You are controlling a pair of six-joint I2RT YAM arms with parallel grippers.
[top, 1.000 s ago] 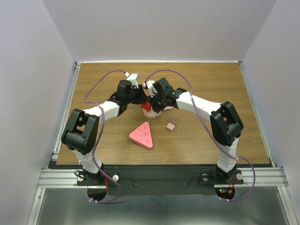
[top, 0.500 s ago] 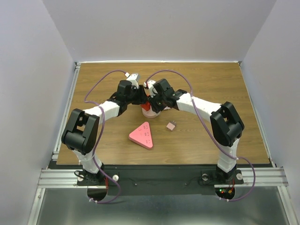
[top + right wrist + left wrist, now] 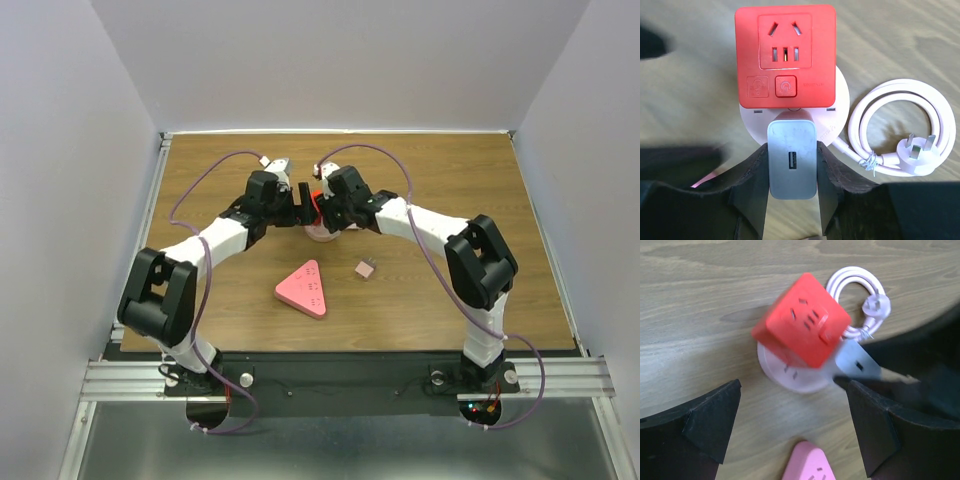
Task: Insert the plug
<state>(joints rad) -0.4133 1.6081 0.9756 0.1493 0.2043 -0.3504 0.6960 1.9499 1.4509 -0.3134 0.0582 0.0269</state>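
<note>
**Plug up against the cube**

Right gripper (image 3: 792, 150) is clamped on the grey plug (image 3: 791, 172), and the plug's end meets the side of the red cube (image 3: 785, 55). The cube sits on a white disc (image 3: 840, 100), with the coiled cable (image 3: 900, 130) just beside it. Left gripper (image 3: 792, 390) hangs over them, jaws wide apart. A pink triangle (image 3: 303, 289) lies nearer the bases.

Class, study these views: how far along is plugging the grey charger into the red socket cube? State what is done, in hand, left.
Done: the right claw grips the grey charger. In hand: the charger sits at the side of the red socket cube, over its round white base; the left claw is open near the cube, holding nothing. Left: seating it; whether its pins are in cannot be seen.
</note>
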